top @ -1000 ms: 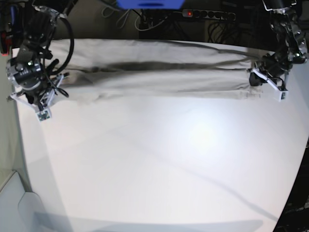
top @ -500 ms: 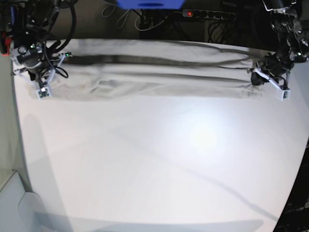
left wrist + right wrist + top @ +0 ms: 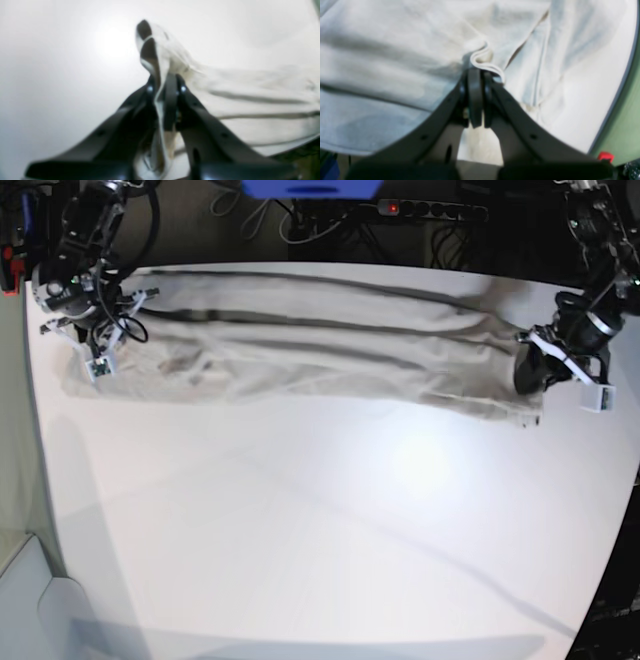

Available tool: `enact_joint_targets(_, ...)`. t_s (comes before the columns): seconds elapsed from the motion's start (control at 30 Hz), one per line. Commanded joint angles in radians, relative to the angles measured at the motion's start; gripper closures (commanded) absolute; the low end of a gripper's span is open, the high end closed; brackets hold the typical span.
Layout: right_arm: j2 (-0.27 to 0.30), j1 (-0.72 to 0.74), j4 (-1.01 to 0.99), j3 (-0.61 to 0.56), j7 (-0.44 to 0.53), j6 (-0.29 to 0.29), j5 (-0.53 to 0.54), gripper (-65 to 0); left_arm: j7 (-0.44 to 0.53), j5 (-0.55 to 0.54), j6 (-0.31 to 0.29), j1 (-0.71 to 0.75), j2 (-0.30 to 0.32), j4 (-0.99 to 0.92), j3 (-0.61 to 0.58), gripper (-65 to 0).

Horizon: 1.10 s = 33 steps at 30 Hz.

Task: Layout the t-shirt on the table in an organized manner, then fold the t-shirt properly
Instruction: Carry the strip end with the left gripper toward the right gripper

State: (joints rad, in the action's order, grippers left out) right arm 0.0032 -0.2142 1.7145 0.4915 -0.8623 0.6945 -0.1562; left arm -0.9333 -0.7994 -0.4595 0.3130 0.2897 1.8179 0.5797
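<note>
Because the task needs the garment spread flat before any fold, the surface carries the t-shirt as one long band across its far part, with the wide near part bare. The shirt runs from the far left toward the right edge, creased lengthwise, and hangs slack between its two ends, as the left claw lifts its end. At the scene's right end, the left claw is clamped tight on a bunched corner of cloth, which rises past its tips while the rest trails off to the right in the wrist view. At the left end, the right claw is pinched onto a folded hem edge, the fabric lying just beyond and around it.
</note>
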Motion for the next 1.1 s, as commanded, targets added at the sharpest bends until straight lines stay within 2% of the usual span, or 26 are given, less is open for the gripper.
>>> enact_joint_targets(0.0, -0.004, -0.009, -0.020, -0.006, -0.022, 0.004, -0.004, 0.0, 0.021, -0.061, 0.000, -0.007, -0.004, 0.055, 0.000, -0.2)
enact_joint_targets(0.07, -0.004, -0.009, -0.037, -0.006, 0.001, 0.004, -0.004, 0.0, -0.022, -0.113, 0.005, -0.015, -0.054, 0.118, -0.030, -0.2)
enact_joint_targets(0.2, -0.004, -0.009, -0.052, -0.007, 0.004, 0.004, -0.004, 0.0, -0.096, -0.096, 0.009, -0.071, -0.149, 0.144, -0.105, -0.2)
enact_joint_targets(0.27, -0.004, -0.009, -0.051, -0.007, 0.004, 0.004, -0.004, 0.0, -0.106, -0.021, 0.048, -0.096, -0.185, 0.142, -0.160, -0.2)
enact_joint_targets(0.37, -0.004, -0.009, -0.051, -0.007, 0.004, 0.004, -0.004, 0.0, -0.103, 0.137, 0.155, -0.124, -0.234, 0.144, -0.298, -0.2)
enact_joint_targets(0.43, -0.004, -0.009, -0.051, -0.007, 0.004, 0.004, -0.004, 0.0, -0.102, 0.219, 0.202, -0.147, -0.272, 0.138, -0.402, -0.2)
enact_joint_targets(0.53, -0.004, -0.009, -0.051, -0.007, 0.004, 0.004, -0.004, 0.0, -0.103, 0.303, 0.239, -0.165, -0.320, 0.136, -0.542, -0.2)
enact_joint_targets(0.73, -0.004, -0.009, -0.051, -0.007, 0.004, 0.004, -0.004, 0.0, -0.102, 0.447, 0.267, -0.183, -0.413, 0.113, -0.720, -0.2)
enact_joint_targets(0.83, -0.004, -0.009, -0.046, -0.007, 0.002, 0.004, -0.004, 0.0, -0.100, 0.493, 0.267, -0.194, -0.435, 0.035, -0.769, -0.2)
enact_joint_targets(0.97, -0.004, -0.009, -0.046, -0.007, 0.002, 0.004, -0.004, 0.0, -0.097, 0.493, 0.267, -0.229, -0.435, -0.068, -0.800, -0.1)
enact_joint_targets(1.07, -0.004, -0.011, -0.044, -0.007, 0.002, 0.004, -0.004, 0.0, -0.039, 0.495, 0.267, -0.236, -0.432, -0.109, -0.829, -0.1)
